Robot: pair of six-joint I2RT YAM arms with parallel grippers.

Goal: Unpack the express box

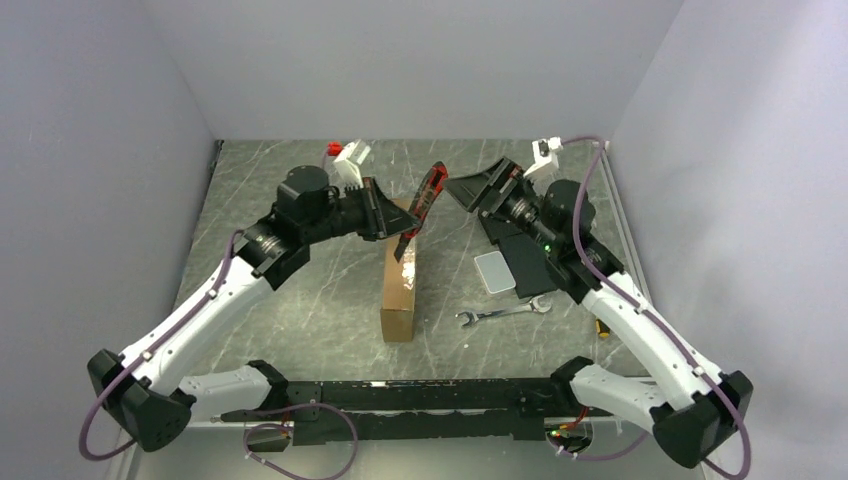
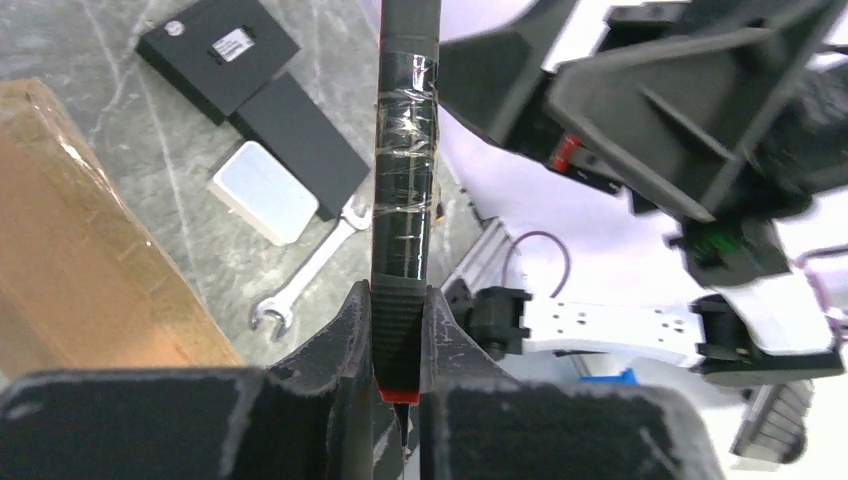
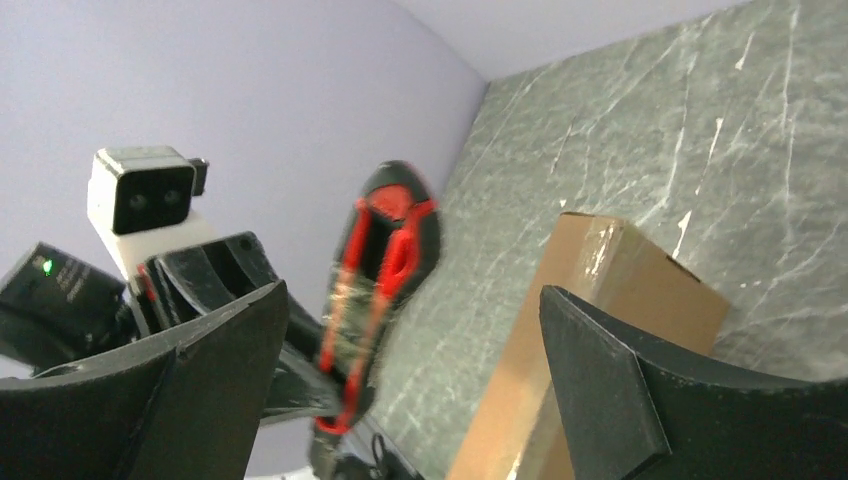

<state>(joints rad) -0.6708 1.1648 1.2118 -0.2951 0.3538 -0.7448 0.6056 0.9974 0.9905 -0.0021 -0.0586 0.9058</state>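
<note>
Flat rectangular brown cardboard express box (image 1: 399, 295), standing on a long narrow edge at the middle of the grey marbled surface (image 1: 300, 300), lengthwise away from the arm bases, lid closed, clear tape glinting on its upper edge.

Just above the box's far end: a red-and-black utility knife (image 1: 425, 200) with clear tape wound round its handle, tilted, lower end down toward the cardboard. Contact between knife and box impossible to tell.

Left of that far end: the left tool (image 1: 390, 222), fingers clamped tight on the knife's lower end, the handle sticking out beyond the fingertips.

Right of the far end, just past the knife's upper end: the right tool (image 1: 462, 190), fingers spread wide apart, gripping nothing, knife and box visible between them from the right wrist view.

Right of the box, lying flat on the surface: two black flat boxes (image 1: 520, 255) side by side, a small pale grey box (image 1: 495, 272) touching their near side, and a silver open-ended spanner (image 1: 503, 313) nearer the arm bases.
</note>
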